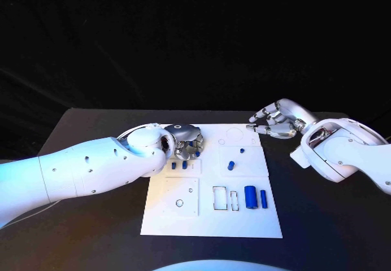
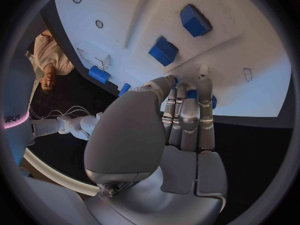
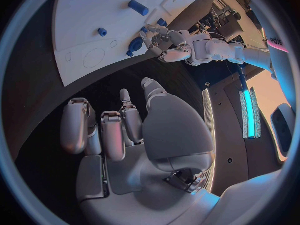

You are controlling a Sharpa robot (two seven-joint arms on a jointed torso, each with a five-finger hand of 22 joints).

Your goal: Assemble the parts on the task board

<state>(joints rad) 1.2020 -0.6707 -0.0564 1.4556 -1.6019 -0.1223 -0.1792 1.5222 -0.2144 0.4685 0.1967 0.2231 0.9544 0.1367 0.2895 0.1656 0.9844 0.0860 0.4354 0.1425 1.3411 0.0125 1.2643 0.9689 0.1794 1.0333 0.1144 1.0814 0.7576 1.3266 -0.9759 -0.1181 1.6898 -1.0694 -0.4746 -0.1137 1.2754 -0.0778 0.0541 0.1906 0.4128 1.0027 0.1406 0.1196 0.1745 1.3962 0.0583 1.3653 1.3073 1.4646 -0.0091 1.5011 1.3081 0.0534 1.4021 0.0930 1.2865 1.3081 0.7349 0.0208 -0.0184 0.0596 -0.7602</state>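
the left hand's fingers [image 2: 186, 116] are lying close together, tips pressing down around a small blue part [image 2: 192, 94] near the task board [image 1: 213, 226] edge at eleven o'clock; whether they are gripping it, i cannot tell. they are needing a squarer pinch. at two o'clock the right hand [image 1: 276, 120] is hovering, fingers curled, holding nothing.

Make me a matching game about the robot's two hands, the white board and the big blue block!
Things:
1. left hand
2. right hand
3. task board
4. big blue block

Places:
A. flat on the black table
B. fingers down on a small blue part on the board's far left part
C. off the board's far right corner, holding nothing
D. lying on the board's near right part

Pairs: 1-B, 2-C, 3-A, 4-D
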